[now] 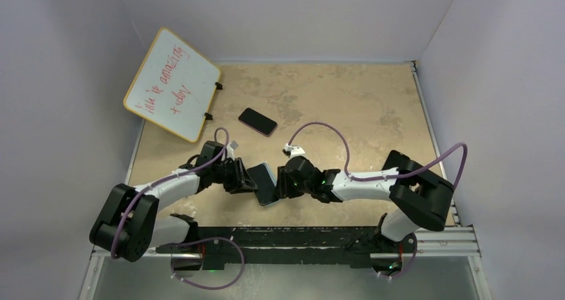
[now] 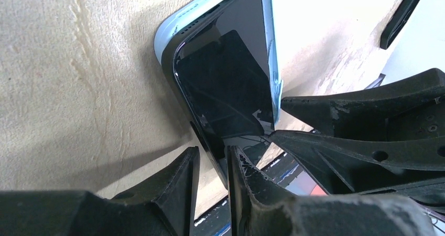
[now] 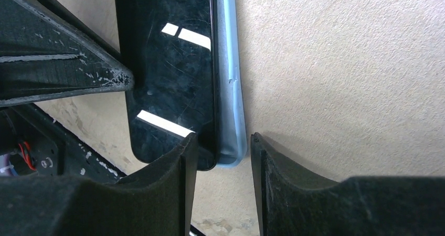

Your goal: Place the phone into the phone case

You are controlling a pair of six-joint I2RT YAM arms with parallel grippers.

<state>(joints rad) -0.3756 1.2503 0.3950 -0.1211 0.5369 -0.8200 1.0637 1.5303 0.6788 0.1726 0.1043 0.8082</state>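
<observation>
A black phone (image 1: 266, 185) lies against a light-blue case (image 1: 260, 170), held roughly flat just above the table between both grippers. In the left wrist view the case (image 2: 270, 52) wraps the phone's (image 2: 225, 84) far end. My left gripper (image 1: 250, 182) is closing on the phone's near edge (image 2: 212, 162). My right gripper (image 1: 283, 180) is open around the opposite corner (image 3: 223, 138). One of its fingers (image 3: 178, 157) touches the phone's screen (image 3: 168, 63), and the other stands a little apart from the case (image 3: 228, 78).
A second dark slab with a reddish rim (image 1: 258, 121), phone or case, lies flat on the tan table (image 1: 353, 107) behind the grippers. A whiteboard with red writing (image 1: 171, 83) leans at the back left. White walls close in the table on three sides.
</observation>
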